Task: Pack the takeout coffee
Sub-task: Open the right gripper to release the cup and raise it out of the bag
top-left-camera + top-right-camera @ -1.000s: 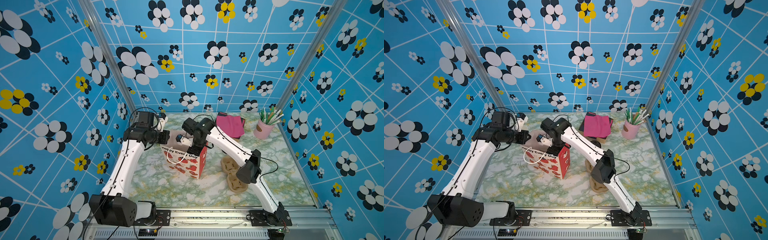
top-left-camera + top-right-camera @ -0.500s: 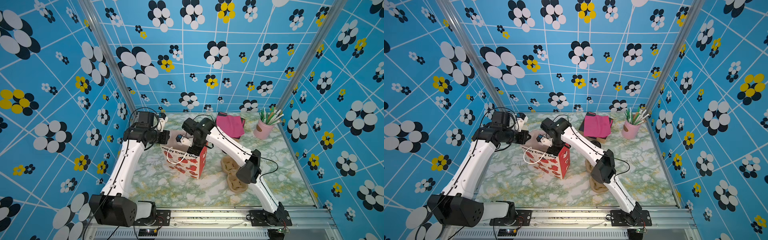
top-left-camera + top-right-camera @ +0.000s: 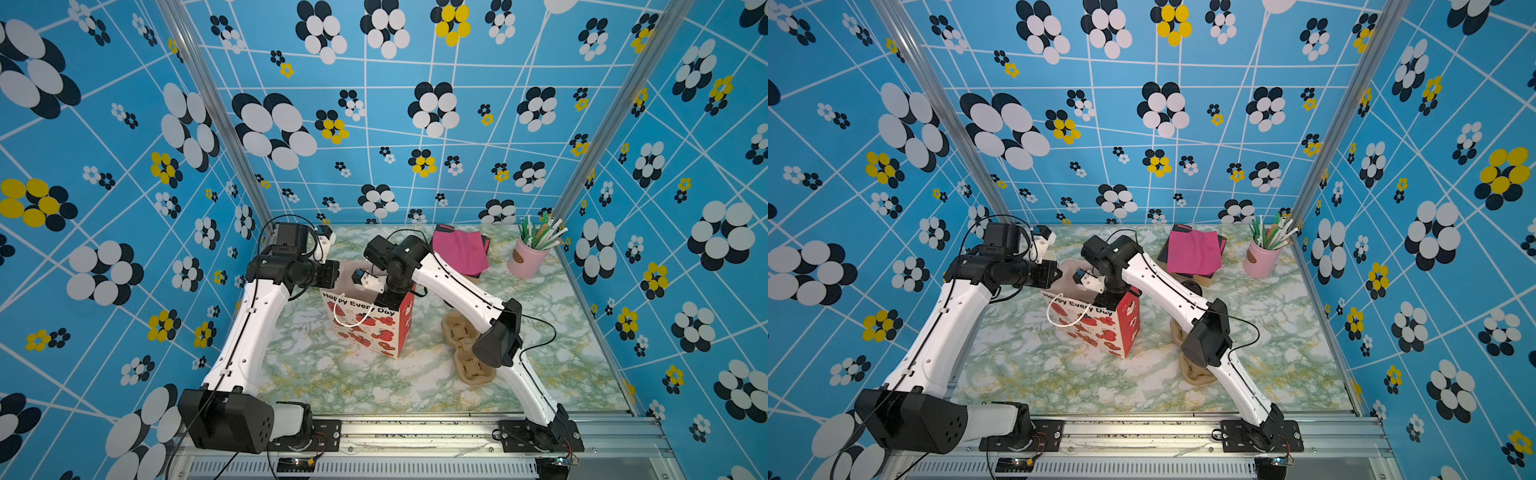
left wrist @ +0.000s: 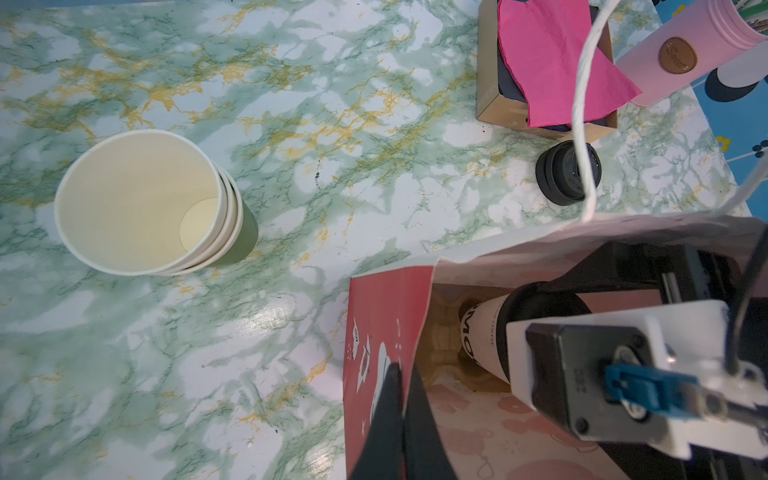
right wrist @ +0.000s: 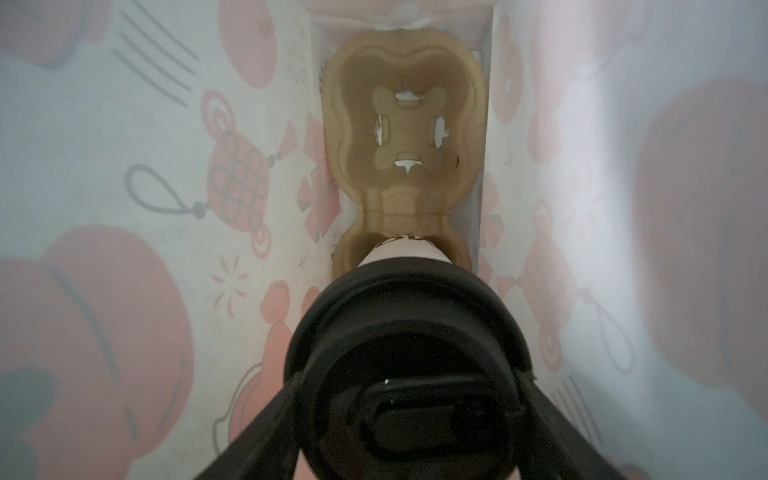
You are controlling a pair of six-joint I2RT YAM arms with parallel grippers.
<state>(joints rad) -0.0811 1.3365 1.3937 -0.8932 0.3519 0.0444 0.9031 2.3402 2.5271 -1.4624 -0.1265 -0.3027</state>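
**Robot-laboratory test cell.** Printed blue flower walls (image 3: 374, 124) on aluminium posts (image 3: 210, 104) enclose a marble-film bench (image 3: 353, 382). The left arm (image 3: 249, 332) and right arm (image 3: 457, 286) bolt to a front rail (image 3: 415, 432). Café props include stacked paper cups (image 4: 145, 203), napkins (image 3: 459, 247) and a straw tin (image 3: 525, 259).

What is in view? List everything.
gift bag: one, red and white, middle of marble table.
cup carrier: one, brown, bag's floor.
takeout coffee: one, white, black lid, in that carrier.
spare carrier: count unclear, brown, right of bag.
paper cups: one stack, cream and green, on table.
loose lids: one pile, black, beside brown box.
napkin: one, pink, on that box.
straw tin: one, pink, back right corner.
left tool: shut on bag's wall.
right tool: inside bag, astride coffee lid.
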